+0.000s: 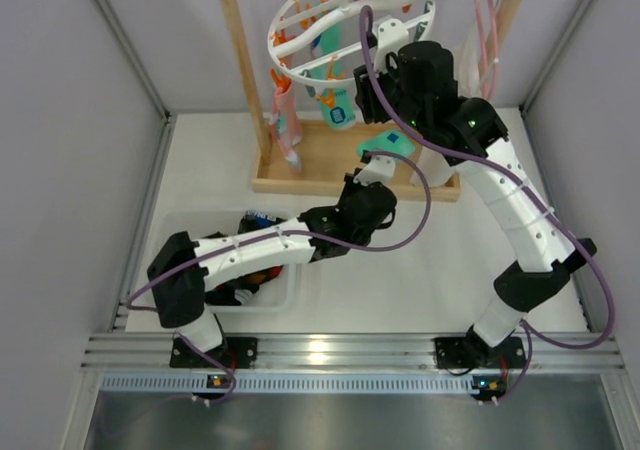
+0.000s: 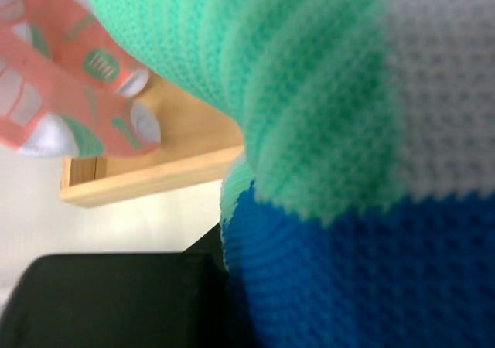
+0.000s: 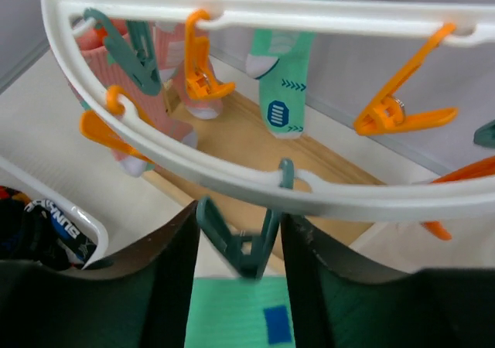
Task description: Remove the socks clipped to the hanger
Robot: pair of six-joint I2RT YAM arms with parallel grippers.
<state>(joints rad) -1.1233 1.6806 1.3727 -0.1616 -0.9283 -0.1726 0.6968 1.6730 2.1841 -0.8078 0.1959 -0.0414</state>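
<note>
The white ring hanger (image 1: 350,20) hangs from the wooden rack, and its rim (image 3: 232,182) crosses the right wrist view. My right gripper (image 3: 240,243) is opening around a teal peg (image 3: 249,247) that hangs from the rim; a finger is beside each handle. Below that peg, and off it, is a teal-green sock (image 3: 224,317) with a blue patch. My left gripper (image 1: 374,178) is shut on this sock's lower end (image 2: 309,93), which fills the left wrist view and hides the jaws. Pink socks (image 1: 285,130) and another teal-green sock (image 3: 282,93) stay clipped.
The wooden rack's base (image 1: 330,165) lies under the hanger, and its left post (image 1: 245,70) stands beside the pink socks. A clear bin (image 1: 292,292) with dark socks inside sits at the near left. A pink clothes hanger with a white garment (image 1: 478,50) hangs at the right.
</note>
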